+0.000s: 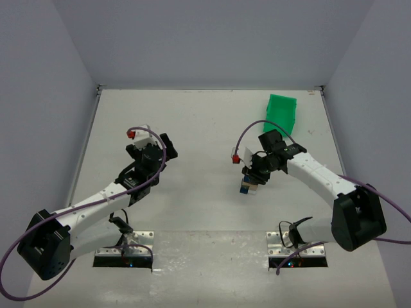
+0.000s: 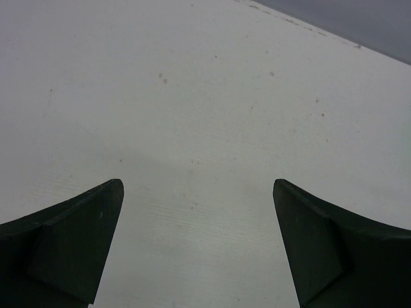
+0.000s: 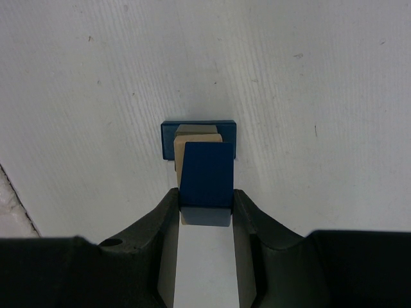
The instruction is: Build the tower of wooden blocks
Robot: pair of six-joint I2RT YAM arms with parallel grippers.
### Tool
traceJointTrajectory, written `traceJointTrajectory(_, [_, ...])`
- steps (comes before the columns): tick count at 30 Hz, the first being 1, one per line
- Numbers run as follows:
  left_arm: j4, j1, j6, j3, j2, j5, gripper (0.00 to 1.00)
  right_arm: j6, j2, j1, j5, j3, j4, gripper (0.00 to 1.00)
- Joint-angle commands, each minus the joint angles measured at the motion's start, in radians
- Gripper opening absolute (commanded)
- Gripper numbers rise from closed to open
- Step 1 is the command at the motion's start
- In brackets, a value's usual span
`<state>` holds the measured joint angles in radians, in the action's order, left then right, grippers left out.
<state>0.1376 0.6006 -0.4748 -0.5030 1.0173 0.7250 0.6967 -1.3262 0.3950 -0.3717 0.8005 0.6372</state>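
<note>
Centre frame, the right gripper (image 3: 205,204) pinched the blue block (image 3: 207,172) topping the wood block tower (image 3: 167,138), jaws narrow; the left gripper (image 2: 196,186) gaped wide over the table (image 2: 192,96), holding nothing.

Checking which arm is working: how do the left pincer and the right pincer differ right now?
The left pincer is wide open and empty; the right pincer is closed on a blue block. The left pincer faces bare table; the right pincer is at the top of the wood block tower. Both are dark.
</note>
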Motion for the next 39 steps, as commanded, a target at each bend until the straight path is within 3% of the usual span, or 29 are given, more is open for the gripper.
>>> traceJointTrajectory(1, [0.039, -0.001, 0.013, -0.025, 0.0, 0.006, 1.0, 0.016, -0.001, 0.001, -0.025, 0.035, -0.002, 0.33])
traceJointTrajectory(5, [0.039, -0.002, 0.013, -0.024, 0.0, 0.008, 1.0, 0.016, 0.002, 0.001, -0.033, 0.038, 0.004, 0.38])
traceJointTrajectory(8, [0.039, -0.001, 0.015, -0.025, 0.0, 0.008, 1.0, 0.012, 0.006, 0.001, -0.031, 0.036, 0.001, 0.53])
traceJointTrajectory(11, [0.036, -0.001, 0.013, -0.025, 0.0, 0.008, 1.0, 0.004, 0.009, 0.001, -0.024, 0.039, -0.008, 0.59])
traceJointTrajectory(12, [0.036, -0.001, 0.013, -0.025, -0.002, 0.008, 1.0, 0.004, 0.009, 0.001, -0.022, 0.039, -0.009, 0.64])
traceJointTrajectory(13, [0.037, -0.001, 0.013, -0.023, -0.002, 0.007, 1.0, -0.007, 0.012, 0.001, -0.016, 0.039, -0.017, 0.82])
traceJointTrajectory(15, [0.038, -0.002, 0.012, -0.026, -0.002, 0.002, 1.0, -0.014, 0.019, 0.0, -0.006, 0.04, -0.038, 0.97])
traceJointTrajectory(23, [0.015, -0.001, -0.02, -0.04, -0.014, 0.011, 1.0, -0.079, 0.084, -0.001, 0.016, 0.125, -0.111, 0.99])
traceJointTrajectory(30, [0.07, 0.003, -0.072, -0.04, 0.035, 0.051, 1.0, -0.265, 0.124, -0.001, -0.015, 0.224, -0.373, 0.99])
traceJointTrajectory(32, [0.075, 0.012, -0.089, -0.044, 0.074, 0.071, 1.0, -0.438, 0.091, 0.001, 0.076, 0.289, -0.483, 0.99])
traceJointTrajectory(34, [0.079, 0.018, -0.085, -0.052, 0.083, 0.071, 1.0, -0.493, 0.046, 0.001, 0.186, 0.357, -0.517, 0.99])
traceJointTrajectory(37, [0.053, 0.054, -0.058, -0.093, 0.092, 0.158, 1.0, -0.65, -0.058, 0.001, 0.52, 0.487, -0.591, 0.99])
traceJointTrajectory(39, [0.041, 0.066, -0.054, -0.109, 0.087, 0.206, 1.0, -0.697, -0.099, -0.002, 0.623, 0.52, -0.581, 0.99])
